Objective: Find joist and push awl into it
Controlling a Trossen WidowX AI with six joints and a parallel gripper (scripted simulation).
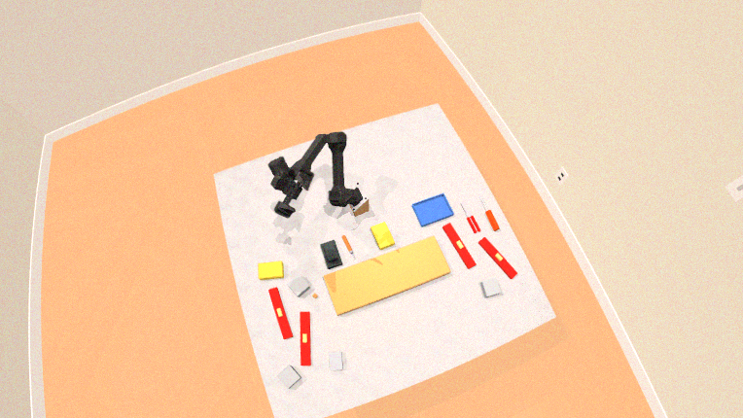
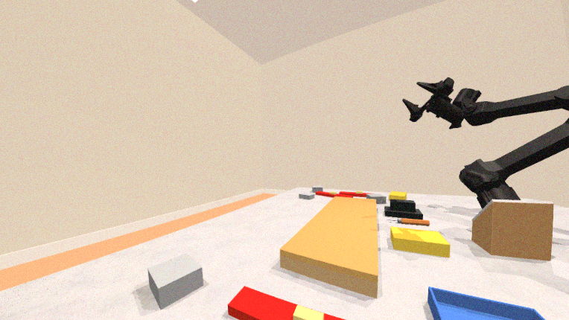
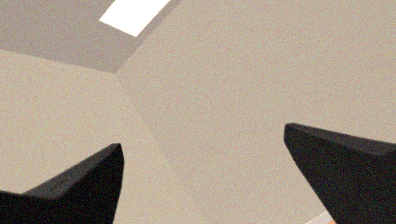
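The floor panel point(image 1: 387, 275) point(image 2: 338, 238) is a long tan board lying flat. The black stud finder point(image 1: 331, 254) point(image 2: 403, 208) lies beside the panel, on the robot's side. The awl point(image 1: 347, 245) point(image 2: 414, 222), with an orange handle and thin metal tip, lies next to the stud finder, its tip towards the panel. The blue tray point(image 1: 433, 209) point(image 2: 481, 304) has nothing in it. My gripper point(image 2: 410, 91) point(image 3: 205, 142) is open and empty, raised high above the table and tilted upward. The joist is hidden.
A brown block point(image 1: 361, 208) point(image 2: 521, 230) stands by the arm's base. A yellow block point(image 1: 382, 235) point(image 2: 420, 242) lies between panel and base, another yellow block point(image 1: 270, 269) at the left. Red levels point(image 1: 458, 254) point(image 1: 304, 347), grey blocks point(image 1: 490, 288) point(image 2: 175, 280) and red-handled tools point(image 1: 492, 221) lie around.
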